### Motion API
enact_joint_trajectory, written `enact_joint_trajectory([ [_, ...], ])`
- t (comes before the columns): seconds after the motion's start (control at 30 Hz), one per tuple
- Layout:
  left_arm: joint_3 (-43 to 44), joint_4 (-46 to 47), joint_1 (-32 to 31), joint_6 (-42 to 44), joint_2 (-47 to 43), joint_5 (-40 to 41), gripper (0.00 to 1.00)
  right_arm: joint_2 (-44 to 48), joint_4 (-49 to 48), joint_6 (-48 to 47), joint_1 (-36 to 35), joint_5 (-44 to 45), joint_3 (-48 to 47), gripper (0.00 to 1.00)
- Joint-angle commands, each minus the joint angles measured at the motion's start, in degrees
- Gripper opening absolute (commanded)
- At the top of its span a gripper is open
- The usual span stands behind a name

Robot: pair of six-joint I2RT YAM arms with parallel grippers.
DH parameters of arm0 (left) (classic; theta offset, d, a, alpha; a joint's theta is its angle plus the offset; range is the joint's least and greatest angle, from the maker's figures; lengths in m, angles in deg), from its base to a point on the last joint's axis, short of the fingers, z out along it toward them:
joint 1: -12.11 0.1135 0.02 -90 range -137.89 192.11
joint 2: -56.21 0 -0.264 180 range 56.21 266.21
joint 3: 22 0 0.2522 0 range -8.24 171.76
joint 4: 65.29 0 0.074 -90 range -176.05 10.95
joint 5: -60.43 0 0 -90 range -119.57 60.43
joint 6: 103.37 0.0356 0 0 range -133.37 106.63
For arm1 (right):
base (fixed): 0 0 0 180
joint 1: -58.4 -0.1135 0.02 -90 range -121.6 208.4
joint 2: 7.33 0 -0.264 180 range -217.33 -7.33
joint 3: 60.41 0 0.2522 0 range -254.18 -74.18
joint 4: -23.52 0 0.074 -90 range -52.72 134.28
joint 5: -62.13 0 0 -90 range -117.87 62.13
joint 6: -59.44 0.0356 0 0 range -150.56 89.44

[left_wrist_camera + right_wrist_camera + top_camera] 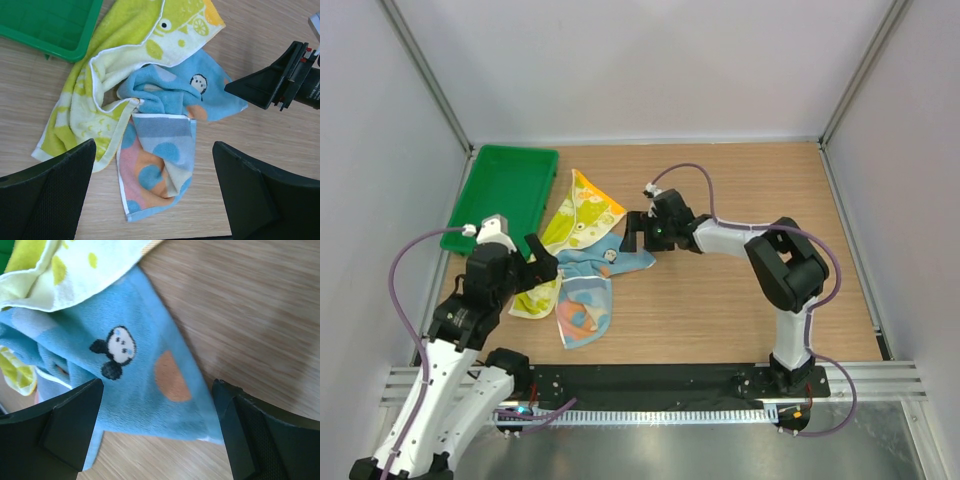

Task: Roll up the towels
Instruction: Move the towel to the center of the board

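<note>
Two towels lie crumpled and overlapping on the wooden table. The light blue towel has orange and pink patches and a small panda print. The yellow-green towel lies partly over and beside it. My left gripper is open and empty, hovering over the yellow-green towel. My right gripper is open and empty, just above the blue towel's right corner.
A green plastic tray stands at the back left, touching the yellow-green towel's edge. Bare wood spreads right of the towels. White walls enclose the table on three sides.
</note>
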Motion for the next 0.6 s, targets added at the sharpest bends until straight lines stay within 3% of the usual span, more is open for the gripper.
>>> enact_joint_trajectory([
  [0.0,2.5,-1.6,-1.4,-1.0,-0.6,4.2,1.00,-3.2,-0.2,2.6,-2.5,-3.3,-1.7,1.00],
  [0.17,3.3,-3.4,-3.3,-2.4,-1.2,8.1,1.00,-4.1,-2.0,2.7,-5.3,-7.4,-2.5,0.96],
  [0.33,4.0,-5.2,-5.8,-4.0,-1.4,11.5,1.00,-4.7,-2.1,2.6,-7.0,-12.1,-3.5,0.82],
  [0.43,4.0,-5.8,-6.6,-4.2,-1.6,12.9,1.00,-5.4,-1.7,2.1,-7.9,-13.8,-4.5,0.70],
  [0.47,4.1,-5.9,-7.2,-4.5,-1.6,13.4,1.00,-5.7,-0.9,1.7,-8.3,-13.8,-5.1,0.57],
  [0.53,4.1,-6.2,-7.6,-4.8,-2.5,14.5,1.00,-6.6,1.8,0.8,-8.4,-13.6,-6.4,0.45],
  [0.57,4.1,-6.4,-8.1,-5.1,-2.8,14.9,1.00,-6.7,2.5,0.6,-8.4,-13.4,-6.5,0.34],
])
